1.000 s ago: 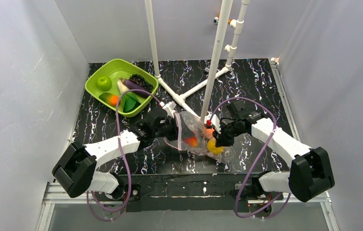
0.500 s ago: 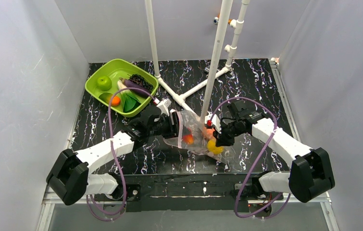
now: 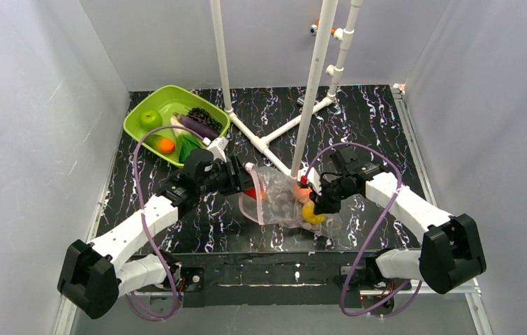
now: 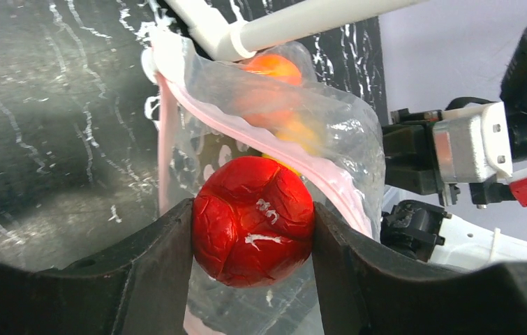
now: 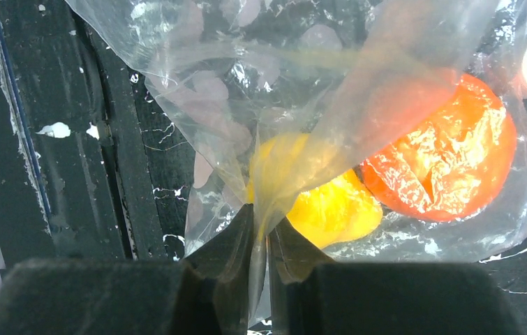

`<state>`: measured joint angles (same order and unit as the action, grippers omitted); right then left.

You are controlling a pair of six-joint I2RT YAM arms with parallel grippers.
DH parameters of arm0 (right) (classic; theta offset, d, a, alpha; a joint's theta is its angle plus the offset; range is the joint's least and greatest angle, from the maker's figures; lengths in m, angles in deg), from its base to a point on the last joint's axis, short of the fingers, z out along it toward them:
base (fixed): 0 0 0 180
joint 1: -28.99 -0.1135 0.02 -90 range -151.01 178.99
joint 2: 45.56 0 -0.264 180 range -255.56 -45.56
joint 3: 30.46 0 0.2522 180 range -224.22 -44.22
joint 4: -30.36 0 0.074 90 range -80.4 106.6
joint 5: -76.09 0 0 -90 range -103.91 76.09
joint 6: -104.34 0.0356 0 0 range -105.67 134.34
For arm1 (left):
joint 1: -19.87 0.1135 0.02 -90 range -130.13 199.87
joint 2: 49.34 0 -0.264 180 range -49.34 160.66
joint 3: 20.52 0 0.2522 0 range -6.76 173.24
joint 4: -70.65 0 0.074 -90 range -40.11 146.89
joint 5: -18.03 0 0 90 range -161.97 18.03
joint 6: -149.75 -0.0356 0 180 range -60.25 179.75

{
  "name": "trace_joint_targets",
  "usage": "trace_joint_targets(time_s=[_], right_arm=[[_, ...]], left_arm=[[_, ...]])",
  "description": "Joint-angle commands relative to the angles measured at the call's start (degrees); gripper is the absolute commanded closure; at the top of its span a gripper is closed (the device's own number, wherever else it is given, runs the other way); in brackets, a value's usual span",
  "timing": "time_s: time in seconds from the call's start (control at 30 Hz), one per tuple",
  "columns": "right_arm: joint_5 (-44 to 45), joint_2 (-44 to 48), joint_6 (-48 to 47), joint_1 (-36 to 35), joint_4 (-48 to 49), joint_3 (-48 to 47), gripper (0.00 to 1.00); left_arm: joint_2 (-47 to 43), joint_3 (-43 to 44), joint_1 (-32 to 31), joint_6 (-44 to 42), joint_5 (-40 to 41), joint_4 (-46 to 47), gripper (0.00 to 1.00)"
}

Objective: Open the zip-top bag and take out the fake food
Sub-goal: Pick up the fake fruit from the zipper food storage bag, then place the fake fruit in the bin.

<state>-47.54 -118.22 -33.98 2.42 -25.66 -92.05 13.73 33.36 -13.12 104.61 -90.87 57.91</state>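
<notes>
Near, right of centre: right pincer (image 5: 260,241) pressed together on a fold of the zip-top bag (image 3: 279,201), holding its closed end above the surface (image 3: 386,125). In the wrist view the film runs up between the two fingers. Yellow bell pepper is inside the bag just beside that pinch. An orange (image 5: 442,153) bell pepper is also inside, next to the yellow one on the far side

Bag mouth faces left. Pink zip strip (image 4: 176,112) stands parted, so the opening step is judged done

Just left of the mouth: left pincer (image 3: 245,187) pinching the small red piece (image 4: 253,230), one finger on either side, partly spread around it. The piece sits right at the mouth with bag film behind it; cannot tell whether it is wholly clear of the plastic

Far left: lime-green tray (image 3: 167,103) holds green apple (image 3: 151,118), orange (image 3: 166,145), eggplant (image 3: 196,125), grapes (image 3: 205,115) and leafy vegetable (image 3: 189,144). These five are judged already taken out

Far centre: white pipe frame (image 3: 314,84), one leg close against the bag's far side

Progress, judged: well past halfway. Five pieces out, one in hand, two left in the bag. Remaining: set the red piece down, probably in the tray, then fetch the yellow and orange peppers while the right arm anchors the bag
</notes>
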Motion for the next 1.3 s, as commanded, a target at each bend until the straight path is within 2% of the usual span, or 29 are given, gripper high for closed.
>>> trace_joint_targets(time_s=[0.0, 0.3, 0.63, 0.97, 1.27], right_arm=[[-0.91, 1.38, -0.82, 0.46, -0.37, 0.31, 0.81], [-0.9, 1.3, -0.82, 0.46, -0.39, 0.37, 0.81], [-1.0, 1.21, -0.77, 0.55, -0.37, 0.29, 0.81], [-1.09, 1.21, -0.73, 0.64, -0.38, 0.29, 0.81], [-1.09, 1.04, -0.76, 0.73, -0.37, 0.33, 0.81]], left_arm=[[-2.43, 2.91, 2.34, -5.01, -1.36, -7.83, 1.0], [-5.36, 7.32, 6.35, -13.01, 1.36, -17.88, 1.0], [-6.77, 10.26, 7.98, -21.31, -0.91, -23.89, 1.0], [-9.5, 12.79, 9.57, -26.22, 5.11, -29.79, 1.0], [-10.71, 14.03, 11.05, -28.12, 9.57, -30.78, 1.0]])
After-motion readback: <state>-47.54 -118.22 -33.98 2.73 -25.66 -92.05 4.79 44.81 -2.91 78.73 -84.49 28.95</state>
